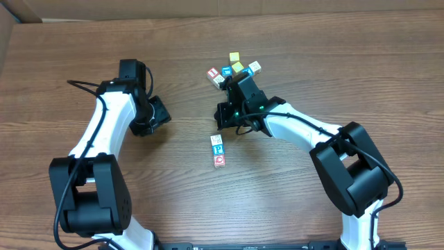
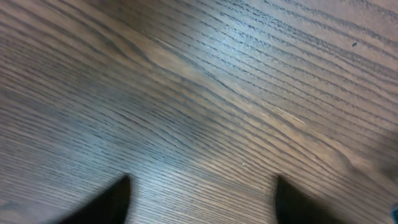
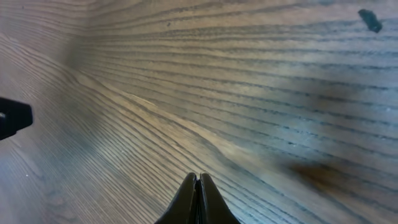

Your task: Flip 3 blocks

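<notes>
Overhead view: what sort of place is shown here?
Probably a robotics lab or test bench, though the room itself is not visible. Two robot arms stand at one edge of a wood-grain table, with small alphabet blocks laid out like practice objects.

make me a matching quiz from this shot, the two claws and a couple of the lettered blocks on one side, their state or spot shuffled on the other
Column one:
1. left claw
2. right claw
3. blue P block
4. red-faced block

Column two:
a. fingers pressed together, nothing between them
b. fingers apart, nothing between them
c. end of the three-block row nearest the arm bases
d. middle of the three-block row

Right pairs: 1-b, 2-a, 3-d, 4-c
</notes>
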Controlling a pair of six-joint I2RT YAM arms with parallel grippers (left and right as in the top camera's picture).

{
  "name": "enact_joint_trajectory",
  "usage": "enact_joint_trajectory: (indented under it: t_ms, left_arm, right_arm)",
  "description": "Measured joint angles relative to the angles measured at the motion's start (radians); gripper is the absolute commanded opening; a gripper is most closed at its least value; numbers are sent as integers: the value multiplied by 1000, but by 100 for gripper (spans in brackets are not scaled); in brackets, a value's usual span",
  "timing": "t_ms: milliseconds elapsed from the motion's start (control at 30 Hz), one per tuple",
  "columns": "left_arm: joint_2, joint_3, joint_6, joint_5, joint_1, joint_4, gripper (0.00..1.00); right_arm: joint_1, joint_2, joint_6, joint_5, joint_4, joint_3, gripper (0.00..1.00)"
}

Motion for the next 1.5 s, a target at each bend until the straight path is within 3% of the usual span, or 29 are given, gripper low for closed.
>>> enact_joint_trajectory:
  t_ms: [67, 100, 1500]
  left_arm:
    - [0, 0, 0, 0, 0, 0, 87]
    - [0, 0, 1, 0, 0, 0, 100]
    - [0, 0, 0, 0, 0, 0, 100]
  right_arm:
    - [0, 0, -9, 0, -8, 0, 4]
    - [0, 0, -14, 0, -24, 0, 4]
    - [23, 0, -42, -37, -175, 0, 4]
